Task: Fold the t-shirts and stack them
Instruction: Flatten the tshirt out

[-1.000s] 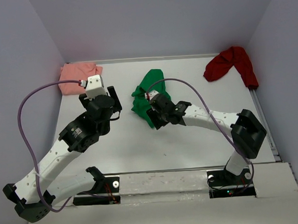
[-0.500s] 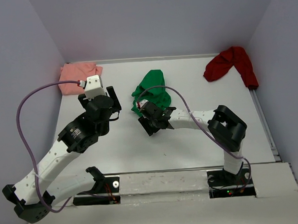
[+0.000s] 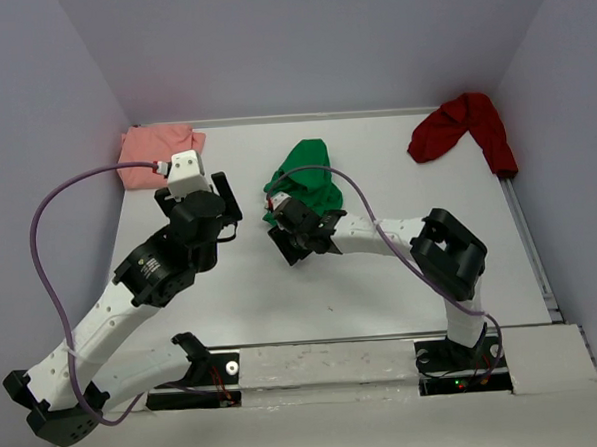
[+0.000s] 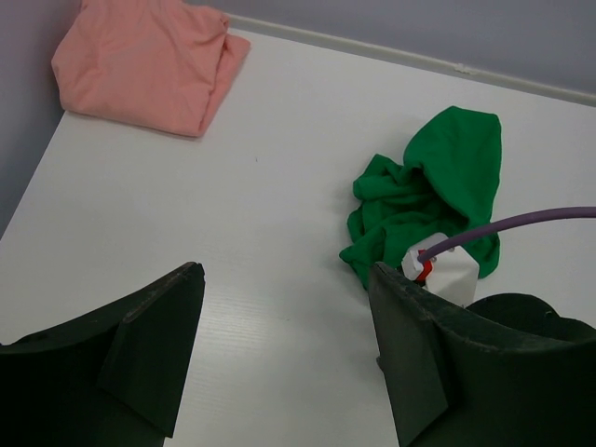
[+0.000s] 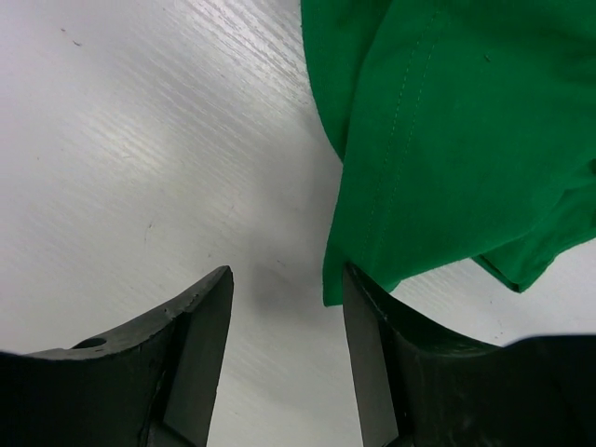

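The bright green t-shirt [image 3: 306,178] lies crumpled mid-table, also in the left wrist view [image 4: 433,186]. My right gripper [image 3: 284,236] hangs at its near-left edge, open [image 5: 287,279]. A hem corner of the green t-shirt [image 5: 447,140] rests against the right finger [image 5: 372,345]; its tip pokes in between the jaws. My left gripper [image 3: 199,197] hovers left of the green t-shirt, open and empty [image 4: 287,279]. The salmon-pink t-shirt [image 3: 159,146] lies folded in the far left corner [image 4: 149,65]. A dark red t-shirt [image 3: 464,125] lies bunched at the far right.
Walls close the table [image 3: 242,287] on the left, back and right. A purple cable [image 3: 39,247] loops off the left arm. The right wrist's white camera block [image 4: 442,270] sits beside the left gripper's right finger. A rail [image 3: 530,241] runs along the right edge.
My right gripper has slid left and nearer along the green t-shirt's edge, its jaws a little narrower, and its elbow has swung left. The left arm has barely moved.
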Robot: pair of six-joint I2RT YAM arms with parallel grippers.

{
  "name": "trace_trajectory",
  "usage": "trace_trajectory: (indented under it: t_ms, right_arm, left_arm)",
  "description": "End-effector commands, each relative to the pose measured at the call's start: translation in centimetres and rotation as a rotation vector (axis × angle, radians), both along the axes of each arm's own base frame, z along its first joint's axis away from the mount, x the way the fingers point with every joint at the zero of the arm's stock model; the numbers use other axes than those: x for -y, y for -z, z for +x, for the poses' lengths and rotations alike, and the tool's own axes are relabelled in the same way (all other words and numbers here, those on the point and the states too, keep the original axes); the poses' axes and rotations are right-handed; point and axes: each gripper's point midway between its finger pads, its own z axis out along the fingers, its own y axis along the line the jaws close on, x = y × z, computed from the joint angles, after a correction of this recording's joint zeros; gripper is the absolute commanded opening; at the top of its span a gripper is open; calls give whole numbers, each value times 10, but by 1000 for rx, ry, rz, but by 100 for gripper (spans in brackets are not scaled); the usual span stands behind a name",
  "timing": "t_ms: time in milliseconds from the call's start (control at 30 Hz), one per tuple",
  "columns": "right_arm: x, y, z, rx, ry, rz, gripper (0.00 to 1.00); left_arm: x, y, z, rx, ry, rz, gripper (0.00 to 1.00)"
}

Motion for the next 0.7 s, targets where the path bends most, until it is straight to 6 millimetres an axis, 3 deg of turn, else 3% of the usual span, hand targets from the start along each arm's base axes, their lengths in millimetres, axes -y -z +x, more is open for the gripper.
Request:
trace_trajectory:
  t_ms: [0,133,167,200,333,667]
  right_arm:
    - [-14,-17,17,69,24,41,55]
    - [-9,-12,20,73,63,24,55]
    - [-5,-11,24,91,89,11,55]
    - [11,-6,32,127,177,-53,54]
    - [20,-1,35,138,201,-103,54]
    - [21,9,20,105,186,-118,50]
  left_arm:
    - [-9,-13,-3,42,-24,-28,80]
    - [-13,-15,-5,48,-31,-27,80]
    - [-14,-17,-6,51,-31,-31,81]
    - [-14,-17,-6,50,-32,-29,81]
    - [-13,-16,-6,48,-29,-29,80]
    - [-11,-19,-5,52,-22,-33,81]
